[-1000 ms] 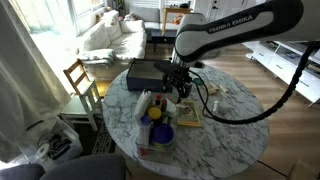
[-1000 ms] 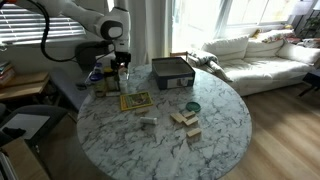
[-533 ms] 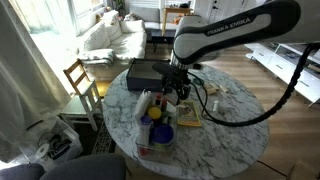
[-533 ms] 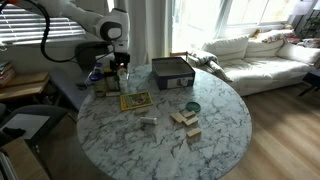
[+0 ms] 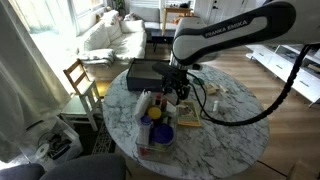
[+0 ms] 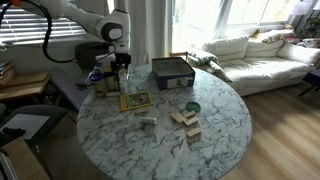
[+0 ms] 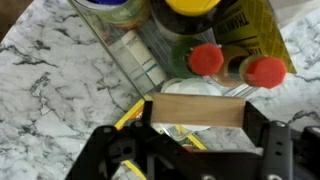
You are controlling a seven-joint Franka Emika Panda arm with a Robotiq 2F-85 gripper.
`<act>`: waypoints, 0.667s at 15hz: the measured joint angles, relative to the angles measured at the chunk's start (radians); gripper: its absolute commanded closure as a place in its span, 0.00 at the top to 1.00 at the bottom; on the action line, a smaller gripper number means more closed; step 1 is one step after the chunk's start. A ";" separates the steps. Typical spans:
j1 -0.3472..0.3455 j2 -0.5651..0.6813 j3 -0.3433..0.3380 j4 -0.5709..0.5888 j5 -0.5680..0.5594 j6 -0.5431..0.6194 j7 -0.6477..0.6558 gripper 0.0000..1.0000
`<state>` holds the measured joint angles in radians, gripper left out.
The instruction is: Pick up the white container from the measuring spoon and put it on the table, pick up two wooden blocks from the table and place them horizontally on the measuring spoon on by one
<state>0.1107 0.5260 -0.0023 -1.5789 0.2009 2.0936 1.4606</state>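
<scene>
Gripping one wooden block (image 7: 197,110) crosswise, hand (image 7: 197,124) hung over red-capped bottles (image 7: 207,58) on bench (image 7: 40,80). Risk: lowering here would hit caps & knock block loose. Other wooden blocks (image 6: 185,120) lay well apart, nr bench centre.

White, grey-veined marble table (image 6: 225,130). Black box (image 6: 172,72). Pale tan wooden blocks (image 6: 186,120). Yellowish flat box (image 6: 135,100). Wrist view: plain tan wooden block (image 7: 197,110), black gripper (image 7: 198,120), red bottle caps (image 7: 206,59), yellow lid (image 7: 193,5). White arm (image 5: 235,35), black lettering.
</scene>
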 measured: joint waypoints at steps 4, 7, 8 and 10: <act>0.002 0.010 0.000 0.010 -0.006 0.000 0.012 0.60; 0.004 0.015 0.000 0.013 -0.010 0.000 0.014 0.60; 0.005 0.015 -0.001 0.015 -0.012 0.000 0.014 0.96; 0.005 0.017 -0.002 0.018 -0.019 0.000 0.016 1.00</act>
<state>0.1157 0.5426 -0.0040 -1.5608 0.1822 2.0936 1.4769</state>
